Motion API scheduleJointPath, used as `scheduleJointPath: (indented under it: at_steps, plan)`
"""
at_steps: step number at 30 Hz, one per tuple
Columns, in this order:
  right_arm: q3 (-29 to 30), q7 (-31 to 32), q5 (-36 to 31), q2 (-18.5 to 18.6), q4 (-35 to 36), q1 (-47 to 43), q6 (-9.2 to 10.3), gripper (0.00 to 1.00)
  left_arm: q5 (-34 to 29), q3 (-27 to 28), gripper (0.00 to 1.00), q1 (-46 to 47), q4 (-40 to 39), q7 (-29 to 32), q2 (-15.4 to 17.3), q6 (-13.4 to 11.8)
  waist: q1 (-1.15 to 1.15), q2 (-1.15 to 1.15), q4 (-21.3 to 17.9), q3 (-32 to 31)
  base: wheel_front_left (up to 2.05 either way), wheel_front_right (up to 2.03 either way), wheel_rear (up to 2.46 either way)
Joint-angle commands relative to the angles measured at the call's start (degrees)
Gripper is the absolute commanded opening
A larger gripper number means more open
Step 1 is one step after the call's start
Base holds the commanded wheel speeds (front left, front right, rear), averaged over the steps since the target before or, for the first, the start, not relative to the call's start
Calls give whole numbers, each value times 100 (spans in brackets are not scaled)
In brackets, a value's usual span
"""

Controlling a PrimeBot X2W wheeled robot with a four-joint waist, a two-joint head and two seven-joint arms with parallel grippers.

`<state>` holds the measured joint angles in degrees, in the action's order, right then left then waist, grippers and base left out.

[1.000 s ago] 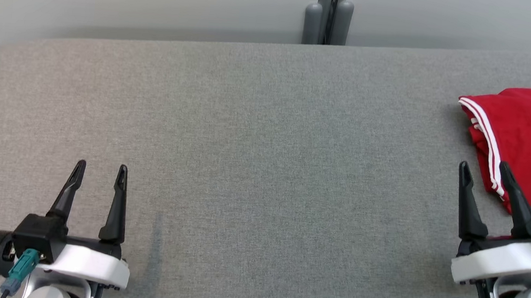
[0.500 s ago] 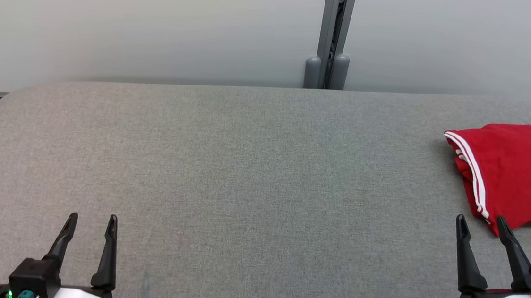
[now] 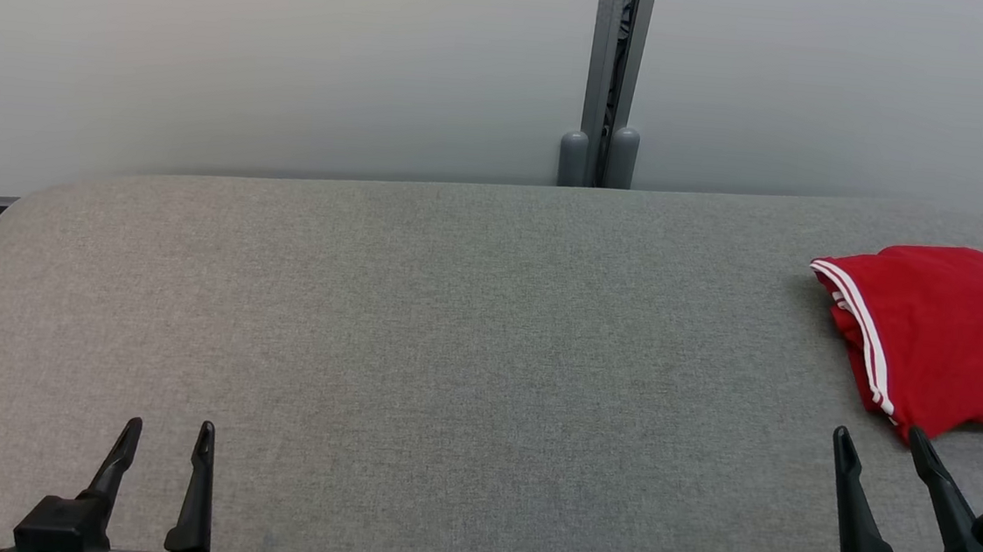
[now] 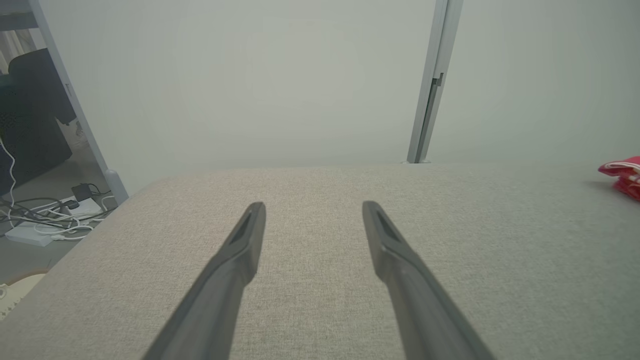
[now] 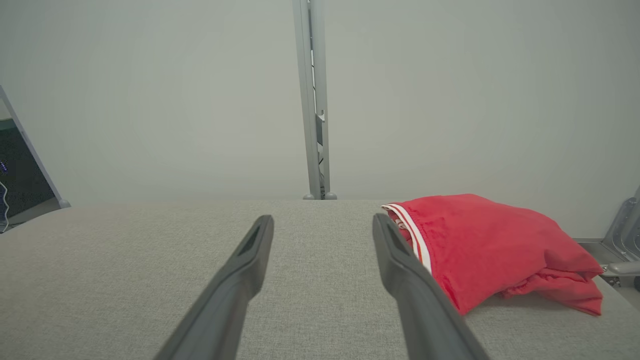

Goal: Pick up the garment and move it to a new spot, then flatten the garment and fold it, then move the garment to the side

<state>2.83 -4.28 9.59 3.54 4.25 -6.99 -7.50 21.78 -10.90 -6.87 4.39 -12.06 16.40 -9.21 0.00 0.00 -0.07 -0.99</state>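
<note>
The whole head view has tipped upward since a second ago: more of the pale wall (image 3: 299, 50) shows, and the far edge of the grey table (image 3: 468, 353) now sits lower in the frame. That is the camera moving, not the things. Both grippers have slid toward the bottom edge with it. The right one's fingers no longer overlap the red cloth as they did; their tips now stop just under its lower corner.

Counting: one garment (image 3: 951, 339), red with two white stripes along one hem, lying bunched on the table at the right edge of the frame, about mid-height. It is held by nothing. There are two grippers, each with two dark fingers. The left gripper (image 3: 169, 426), at the lower left, has its fingers spread wide over bare table, well apart from the cloth. The right gripper (image 3: 879, 434), at the lower right, is spread just as wide and empty, with the garment just beside its outer finger. One grey post (image 3: 618, 58) stands behind the table, upper centre, with two rounded stubs at its foot.
</note>
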Motion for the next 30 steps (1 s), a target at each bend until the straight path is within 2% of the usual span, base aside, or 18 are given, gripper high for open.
scheduleJointPath:
  at_steps: [1, 30]
  plan:
    - [2, 19, -31, 18, 32, -54, 1, 100, 19, -1, 100, -72, -20, 12, 44, -39, 0, 0, 8, 6, 0, 0, 0]
    - [56, 46, -50, -1, 141, -106, 2, 100, 40, -91, 100, 98, 20, -54, 114, -100, 0, 0, 52, 63, 0, 0, 0]
